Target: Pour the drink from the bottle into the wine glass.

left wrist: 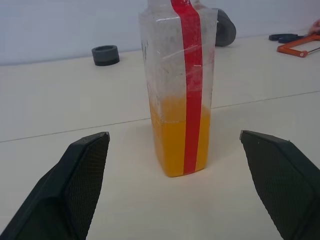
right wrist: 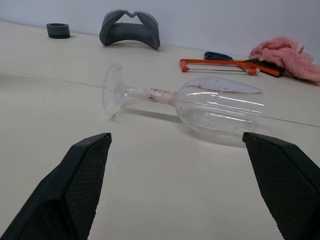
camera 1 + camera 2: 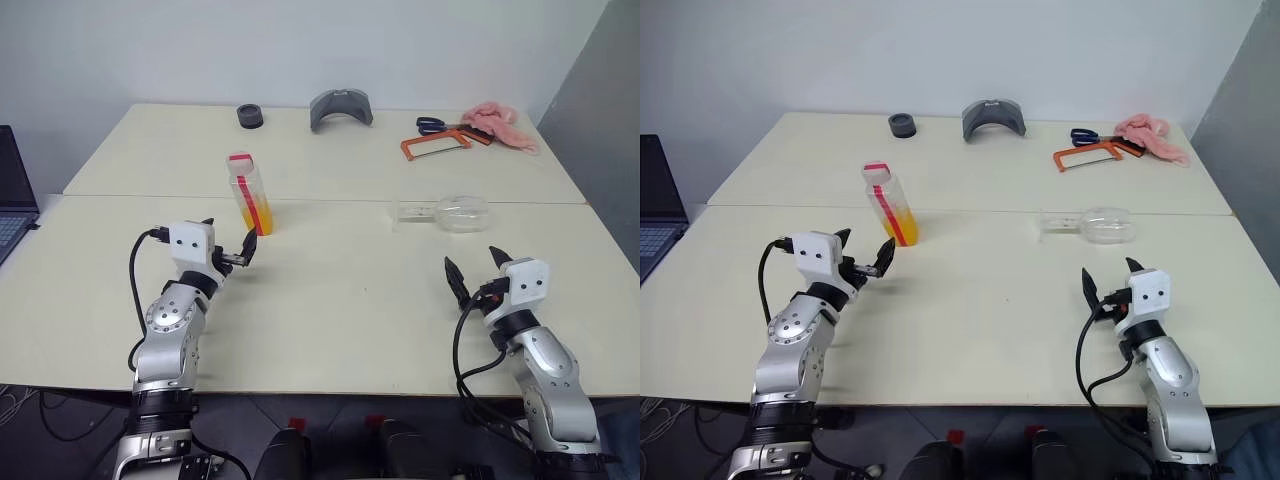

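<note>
Cream table (image 3: 330, 300): bottle (image 3: 250, 193), red label stripe, no legible text.

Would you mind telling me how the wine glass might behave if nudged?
Lying on its side, the wine glass would probably roll in a curve on its round bowl. Its thin stem looks fragile. Smooth clear glass may slip in a grip.

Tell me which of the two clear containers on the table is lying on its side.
The wine glass, empty, lies on its side ahead of the right gripper. The bottle stands upright with orange drink in it, in front of the left gripper.
</note>
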